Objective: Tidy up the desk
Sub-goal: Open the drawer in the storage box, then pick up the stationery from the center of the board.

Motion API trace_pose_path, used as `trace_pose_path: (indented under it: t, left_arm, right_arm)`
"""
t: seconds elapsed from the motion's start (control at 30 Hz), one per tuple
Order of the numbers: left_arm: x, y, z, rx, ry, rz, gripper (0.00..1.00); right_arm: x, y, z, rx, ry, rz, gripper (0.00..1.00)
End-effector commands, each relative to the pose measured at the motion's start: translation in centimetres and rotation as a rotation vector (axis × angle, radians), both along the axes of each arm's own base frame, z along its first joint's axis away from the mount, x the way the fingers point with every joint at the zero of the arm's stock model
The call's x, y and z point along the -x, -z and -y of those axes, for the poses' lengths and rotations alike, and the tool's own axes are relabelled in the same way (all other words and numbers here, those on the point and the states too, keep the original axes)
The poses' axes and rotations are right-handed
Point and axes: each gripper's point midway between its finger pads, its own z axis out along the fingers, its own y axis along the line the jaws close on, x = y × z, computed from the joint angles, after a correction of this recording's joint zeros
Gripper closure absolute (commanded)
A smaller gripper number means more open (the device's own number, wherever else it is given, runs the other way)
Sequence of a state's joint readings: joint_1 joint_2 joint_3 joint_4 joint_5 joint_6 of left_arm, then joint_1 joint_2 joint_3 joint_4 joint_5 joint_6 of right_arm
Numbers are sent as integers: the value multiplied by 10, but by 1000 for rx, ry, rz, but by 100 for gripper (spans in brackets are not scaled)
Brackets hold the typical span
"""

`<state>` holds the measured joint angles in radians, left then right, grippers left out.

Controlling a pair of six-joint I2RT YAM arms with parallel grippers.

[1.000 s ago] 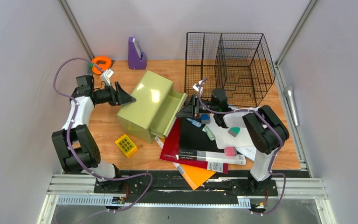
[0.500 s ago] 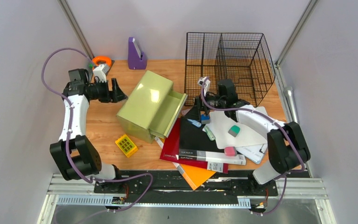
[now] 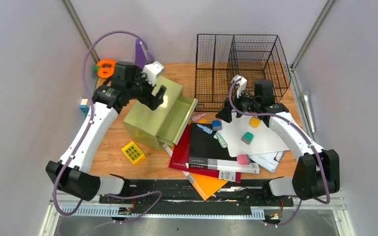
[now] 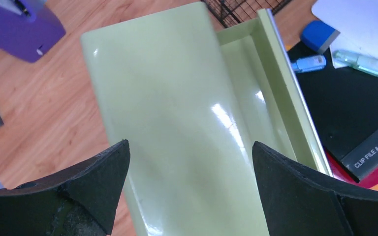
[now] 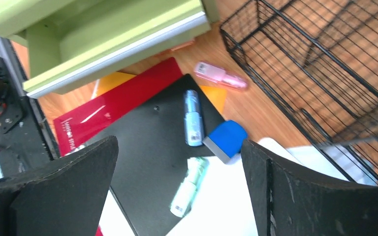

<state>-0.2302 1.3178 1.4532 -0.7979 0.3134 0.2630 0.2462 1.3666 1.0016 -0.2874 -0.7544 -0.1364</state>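
The desk [image 3: 109,135] carries a pale green drawer box [image 3: 150,110] with its drawer [image 3: 181,119] pulled out. My left gripper [image 3: 158,98] hovers open over the box top [image 4: 177,113], jaws wide with nothing between them [image 4: 190,144]. My right gripper [image 3: 222,114] is open beside the wire basket [image 3: 241,69], above the black folder [image 5: 152,147]. Below it lie a light-blue corrector [image 5: 192,118], a blue eraser [image 5: 226,140], a green corrector [image 5: 189,187] and a pink corrector [image 5: 221,76].
Red [image 3: 179,157], black [image 3: 206,147] and orange [image 3: 206,186] folders overlap under white paper [image 3: 263,140] bearing teal [image 3: 247,137], yellow [image 3: 254,122] and pink [image 3: 243,159] erasers. A yellow block [image 3: 133,153], orange tape roll [image 3: 106,66] and purple holder [image 3: 141,49] sit left and back.
My left arm swung from the box's left side up over its top and opened wider. My right gripper opened and drew back from the drawer toward the basket; the pink corrector now shows.
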Motion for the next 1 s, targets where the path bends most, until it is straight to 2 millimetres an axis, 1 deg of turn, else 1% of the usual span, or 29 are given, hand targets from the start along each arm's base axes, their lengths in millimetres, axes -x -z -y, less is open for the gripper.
trace_pose_path:
  t: [0.0, 0.07, 0.13, 0.2, 0.37, 0.47, 0.5, 0.53, 0.57, 0.6, 0.63, 0.73, 0.77, 0.87, 0.97]
  left_arm:
    - [0, 9, 19, -236, 35, 58, 0]
    - [-3, 19, 31, -324, 46, 84, 0]
    - [-7, 35, 36, -432, 41, 109, 0]
    - [-11, 45, 37, -507, 18, 130, 0]
    - [-11, 64, 42, -556, 2, 123, 0]
    - [-13, 75, 30, -639, -47, 131, 0]
    - [-17, 73, 23, -668, -87, 150, 0]
    - [-16, 79, 17, -703, -96, 150, 0]
    - [-18, 75, 11, -732, -119, 173, 0]
    - [-16, 81, 6, -756, -119, 167, 0]
    - [-16, 80, 0, -769, -127, 170, 0]
    - [-14, 89, -12, -779, -133, 131, 0]
    - [-14, 91, -20, -779, -145, 112, 0]
    - [-18, 90, -40, -775, -177, 90, 0]
    - [-20, 88, -53, -783, -189, 82, 0]
  right_arm:
    - [0, 0, 30, 80, 47, 45, 2]
    - [2, 4, 41, 87, 78, 30, 2]
    - [5, 8, 50, 91, 102, 16, 2]
    - [8, 11, 57, 95, 121, 15, 2]
    - [12, 15, 68, 111, 148, 27, 2]
    - [11, 19, 72, 121, 159, 22, 2]
    - [11, 21, 74, 126, 164, 19, 2]
    - [10, 24, 75, 134, 167, 19, 2]
    - [10, 26, 77, 145, 172, 19, 2]
    - [8, 27, 79, 155, 181, 21, 2]
    - [7, 29, 81, 168, 190, 22, 2]
    - [6, 31, 88, 208, 213, 31, 2]
    - [6, 31, 90, 221, 216, 33, 2]
    - [9, 33, 96, 263, 211, 26, 3]
    - [19, 41, 99, 303, 188, -10, 4]
